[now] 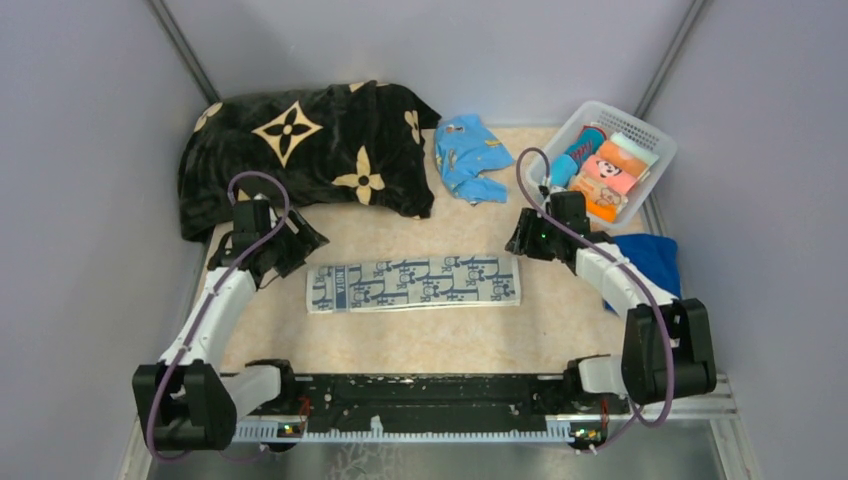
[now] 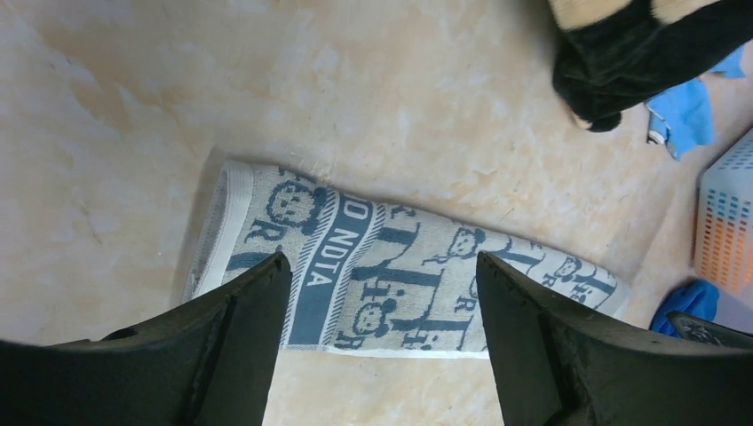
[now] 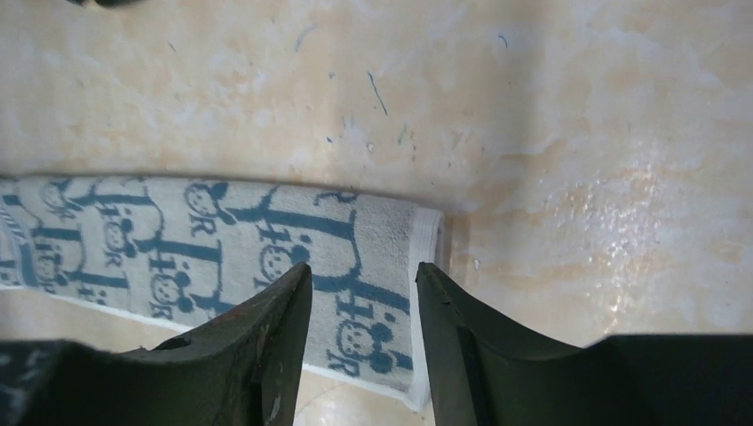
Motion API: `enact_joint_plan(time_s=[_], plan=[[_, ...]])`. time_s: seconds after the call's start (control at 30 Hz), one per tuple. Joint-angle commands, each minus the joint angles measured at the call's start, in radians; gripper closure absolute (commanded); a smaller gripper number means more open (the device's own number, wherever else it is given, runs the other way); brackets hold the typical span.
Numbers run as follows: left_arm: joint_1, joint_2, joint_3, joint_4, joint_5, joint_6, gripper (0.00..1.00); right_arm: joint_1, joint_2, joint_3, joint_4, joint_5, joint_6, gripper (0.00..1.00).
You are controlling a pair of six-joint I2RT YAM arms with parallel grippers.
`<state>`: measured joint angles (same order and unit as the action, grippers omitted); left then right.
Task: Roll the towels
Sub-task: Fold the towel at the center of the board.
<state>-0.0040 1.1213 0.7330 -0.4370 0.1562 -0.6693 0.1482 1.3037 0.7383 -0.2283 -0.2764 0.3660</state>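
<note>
The white towel with dark-blue print lies flat in the middle of the table, folded into a long strip. My left gripper hovers open and empty over its left end, jaws wide apart. My right gripper hovers open and empty over its right end, jaws narrower apart. The small turquoise towel lies crumpled at the back centre. The royal-blue towel lies at the right edge, partly under my right arm.
The black blanket with cream flowers is heaped at the back left, close to my left gripper. A white plastic basket with rolled cloths stands at the back right. Grey walls close in both sides.
</note>
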Motion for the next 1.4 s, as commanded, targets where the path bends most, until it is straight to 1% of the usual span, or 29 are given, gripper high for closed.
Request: enact_joint_plan(time_s=[0.0, 0.13, 0.2, 0.27, 0.33, 0.47, 0.63, 0.8, 0.9, 1.1, 1.23, 1.37], plan=[[0.006, -0.068, 0.083, -0.115, -0.037, 0.121, 0.17, 0.067, 0.041, 0.087, -0.152, 0.147, -0.068, 0.53], [0.007, -0.1, 0.134, -0.164, -0.06, 0.212, 0.13, 0.103, 0.092, 0.129, -0.216, 0.222, -0.08, 0.61], [0.006, -0.115, 0.143, -0.164, -0.06, 0.245, 0.12, 0.106, 0.082, 0.134, -0.207, 0.212, -0.081, 0.62], [0.007, -0.118, 0.132, -0.146, -0.056, 0.24, 0.11, 0.107, 0.071, 0.133, -0.16, 0.163, -0.072, 0.62], [0.006, -0.106, 0.106, -0.11, -0.014, 0.224, 0.11, 0.106, 0.084, 0.141, -0.125, 0.126, -0.057, 0.62], [0.007, -0.058, 0.081, -0.091, 0.06, 0.211, 0.11, 0.107, 0.165, 0.166, -0.089, 0.099, -0.044, 0.65], [0.006, -0.024, 0.129, -0.154, 0.049, 0.263, 0.1, 0.106, 0.261, 0.162, -0.044, 0.106, -0.051, 0.69], [0.006, -0.057, 0.134, -0.151, 0.014, 0.296, 0.09, 0.106, 0.332, 0.164, -0.084, 0.159, -0.054, 0.71], [0.007, -0.064, 0.138, -0.149, 0.012, 0.319, 0.09, 0.111, 0.289, 0.17, -0.128, 0.182, -0.073, 0.7], [0.007, -0.054, 0.163, -0.144, 0.013, 0.347, 0.08, 0.125, 0.183, 0.26, -0.289, 0.267, -0.112, 0.62], [0.007, -0.064, 0.166, -0.135, -0.015, 0.369, 0.08, 0.131, 0.184, 0.258, -0.366, 0.314, -0.12, 0.6], [0.007, -0.072, 0.152, -0.135, -0.04, 0.38, 0.07, 0.148, 0.206, 0.233, -0.396, 0.319, -0.124, 0.6]])
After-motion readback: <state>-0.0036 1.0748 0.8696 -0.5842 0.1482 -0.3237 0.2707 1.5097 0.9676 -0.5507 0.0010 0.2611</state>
